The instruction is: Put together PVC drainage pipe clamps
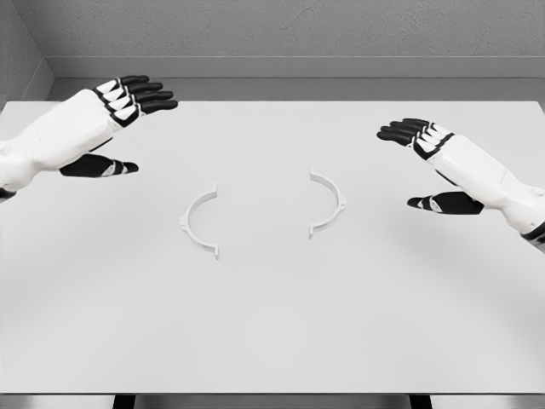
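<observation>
Two white half-ring clamp pieces lie flat on the white table [272, 332], their open sides facing each other with a gap between them. The left clamp half [197, 220] curves like an opening bracket; the right clamp half [329, 201] mirrors it. My left hand [128, 128] hovers up and to the left of the left half, fingers stretched out, thumb below, holding nothing. My right hand [417, 162] hovers to the right of the right half, likewise open and empty. Neither hand touches a clamp piece.
The table's far edge meets a grey wall at the top; its front edge runs along the bottom of the view, with dark table legs showing below.
</observation>
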### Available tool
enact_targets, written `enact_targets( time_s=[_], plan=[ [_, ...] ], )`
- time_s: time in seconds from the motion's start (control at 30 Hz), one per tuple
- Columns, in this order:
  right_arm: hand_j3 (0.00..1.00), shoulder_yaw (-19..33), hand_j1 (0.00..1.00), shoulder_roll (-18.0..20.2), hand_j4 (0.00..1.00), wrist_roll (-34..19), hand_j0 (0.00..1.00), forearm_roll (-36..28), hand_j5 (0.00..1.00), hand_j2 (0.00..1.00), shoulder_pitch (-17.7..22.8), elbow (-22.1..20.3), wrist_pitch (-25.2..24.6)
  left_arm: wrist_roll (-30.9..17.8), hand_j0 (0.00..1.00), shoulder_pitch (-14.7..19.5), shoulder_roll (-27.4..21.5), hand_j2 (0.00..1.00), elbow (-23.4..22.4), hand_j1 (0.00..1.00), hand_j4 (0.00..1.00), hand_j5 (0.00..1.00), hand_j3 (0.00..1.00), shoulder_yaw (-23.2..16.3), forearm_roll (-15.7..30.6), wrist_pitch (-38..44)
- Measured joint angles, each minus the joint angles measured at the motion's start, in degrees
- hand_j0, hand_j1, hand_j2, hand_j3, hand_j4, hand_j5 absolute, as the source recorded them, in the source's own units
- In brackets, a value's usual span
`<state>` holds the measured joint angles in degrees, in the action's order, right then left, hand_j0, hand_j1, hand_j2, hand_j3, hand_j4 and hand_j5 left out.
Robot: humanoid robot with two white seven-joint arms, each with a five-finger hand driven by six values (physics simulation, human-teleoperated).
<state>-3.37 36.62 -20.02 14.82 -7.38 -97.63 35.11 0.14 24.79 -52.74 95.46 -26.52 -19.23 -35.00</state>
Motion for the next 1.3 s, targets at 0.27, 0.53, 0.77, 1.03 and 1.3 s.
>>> enact_targets(
  time_s=[0.27, 0.53, 0.77, 1.03, 1.3],
  plan=[
    [1.0, -0.02, 1.0, 0.01, 1.0, -0.09, 1.0, 0.43, 1.0, 1.0, -1.84, 0.38, -0.02, 0.0, 1.0, -0.61, 0.07, 1.0, -0.52, 1.0, 1.0, 1.0, 1.0, -0.37, -0.13, 0.0],
    [1.0, -2.97, 1.0, -2.53, 1.0, -3.5, 1.0, 18.51, 1.0, 1.0, -14.5, 4.04, -0.06, 0.0, 1.0, -0.79, 0.94, 1.0, -3.53, 1.0, 1.0, 1.0, 1.0, -1.12, -2.84, 0.0],
    [1.0, -7.24, 1.0, -6.56, 1.0, -5.43, 1.0, 21.75, 1.0, 1.0, -14.24, 10.35, -0.13, 0.0, 1.0, -0.79, 0.46, 1.0, -6.31, 1.0, 1.0, 1.0, 1.0, -4.62, -3.43, 0.0],
    [1.0, -7.69, 1.0, -7.48, 1.0, -6.07, 1.0, 21.51, 1.0, 1.0, -12.92, 11.4, -0.04, 0.0, 1.0, -0.09, -1.07, 1.0, -7.06, 1.0, 1.0, 1.0, 1.0, -5.67, -5.37, 0.0],
    [1.0, -7.37, 1.0, -10.55, 1.0, -6.1, 1.0, 21.43, 1.0, 1.0, -13.1, 14.94, -0.49, 0.0, 1.0, 0.09, 0.83, 1.0, -7.01, 1.0, 1.0, 1.0, 1.0, -5.46, -6.54, 0.0]
  ],
)
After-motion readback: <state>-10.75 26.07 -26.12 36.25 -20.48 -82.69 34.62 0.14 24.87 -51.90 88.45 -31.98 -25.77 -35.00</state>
